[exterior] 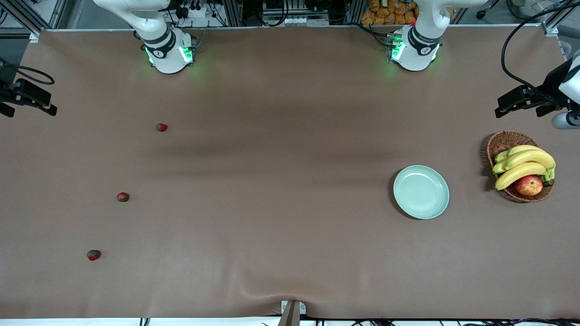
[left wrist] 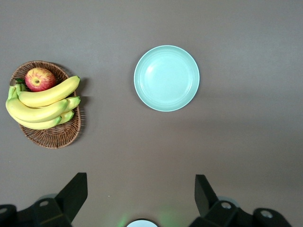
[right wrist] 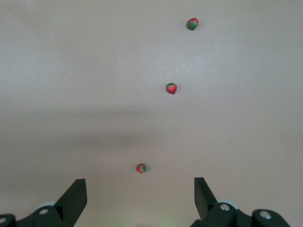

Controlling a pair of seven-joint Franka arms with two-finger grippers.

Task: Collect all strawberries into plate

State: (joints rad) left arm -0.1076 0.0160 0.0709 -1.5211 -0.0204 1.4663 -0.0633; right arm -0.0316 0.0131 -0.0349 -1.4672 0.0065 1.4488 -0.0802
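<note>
**Task status: no strawberries collected; all three remain on the table**

The plate (exterior: 421, 192) lies on the table (exterior: 281, 217) toward the left arm's end, beside the wicker basket (exterior: 503, 141) that holds the bananas (exterior: 525, 165) and an apple (exterior: 529, 185). The plate holds nothing.

The three strawberries lie well apart from the plate, toward the right arm's end of the table, in a loose diagonal row:
- First strawberry (exterior: 161, 127): farthest from the front camera, closest to the right arm's base.
- Second strawberry (exterior: 123, 197): nearer to the front camera than the first.
- Third strawberry (exterior: 94, 255): nearest to the front camera.

The right gripper (right wrist: 139, 201) hangs high over the strawberry end of the table, fingers spread wide and holding nothing; all three berries appear in its wrist view. The left gripper (left wrist: 141, 198) hangs high over the plate end, fingers likewise spread and unloaded.

Judgement: no part of the task is done. Three pick-and-place cycles remain, each with a long carry across the table to the plate.
</note>
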